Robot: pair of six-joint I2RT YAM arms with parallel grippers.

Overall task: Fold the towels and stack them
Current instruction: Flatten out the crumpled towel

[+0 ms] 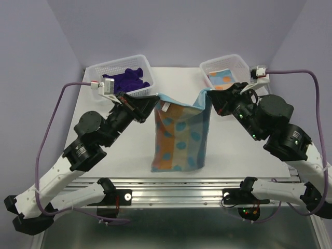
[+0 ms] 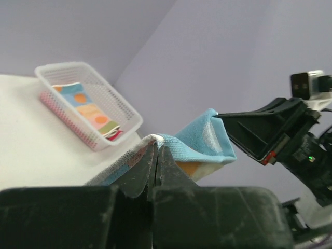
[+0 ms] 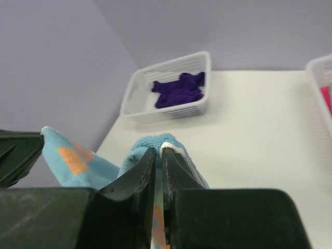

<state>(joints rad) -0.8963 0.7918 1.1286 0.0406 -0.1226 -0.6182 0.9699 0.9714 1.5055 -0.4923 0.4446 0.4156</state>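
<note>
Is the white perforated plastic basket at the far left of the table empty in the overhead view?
No, the white perforated plastic basket holds a crumpled dark purple towel.

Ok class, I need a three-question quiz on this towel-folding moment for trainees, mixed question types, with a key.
1. True or false: the spotted blue towel lies flat on the table.
2. What colour is the loose towel in the left basket? A pink, B purple, C peach.
3. Fill in: the left claw and right claw each pinch one top ____ of the spotted towel.
Key: 1 false, it hangs from both claws; 2 B; 3 corner.
</note>
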